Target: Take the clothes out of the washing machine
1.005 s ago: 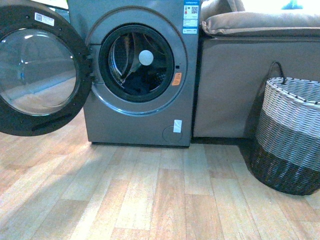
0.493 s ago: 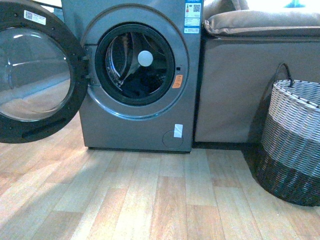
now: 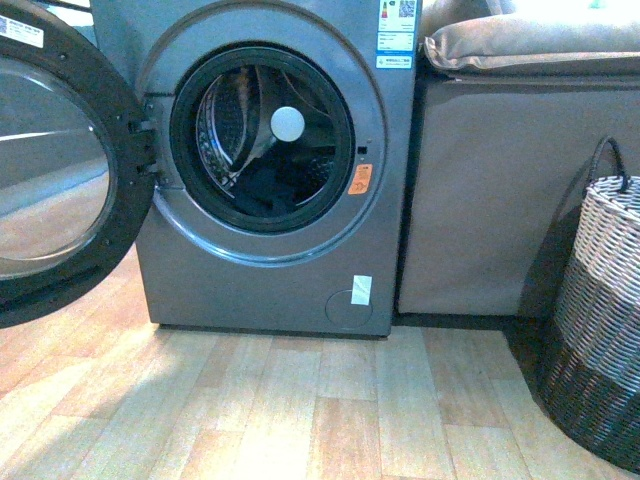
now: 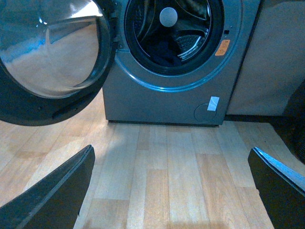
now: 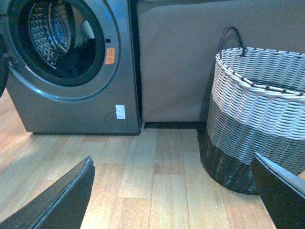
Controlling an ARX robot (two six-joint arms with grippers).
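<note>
The washing machine (image 3: 270,270) stands on a wood-plank surface (image 3: 300,410) with its round door (image 3: 50,170) swung wide open to the left, the glass bowl of the door facing forward. The dark-rimmed porthole (image 3: 262,138) is uncovered, and through it the perforated steel drum (image 3: 215,130) shows. The clothes (image 3: 270,190) lie inside the drum, a dark, limp heap slumped at its bottom, wholly within the machine and with nothing gripping them. An orange sticker (image 3: 360,179) sits on the grey front just right of the porthole, a blue-white label (image 3: 397,30) is at the top right corner, and a small white tag (image 3: 361,290) is stuck low on the panel. Just beside the machine on its right is a dark grey upholstered unit (image 3: 480,190) with a cushion (image 3: 530,45) on top. In front of this unit, further right, a wicker basket (image 5: 257,114) stands upright on the surface, pale above and dark at the base, with a loop handle on its rim. The left pincer (image 4: 171,149) is released, its dark fingers (image 4: 52,191) spread wide, holding nothing, low above the planks and facing the porthole from well short of it. The right pincer (image 5: 172,157) is likewise spread wide and bare, its fingers (image 5: 281,191) apart, aimed between the machine and the basket.
</note>
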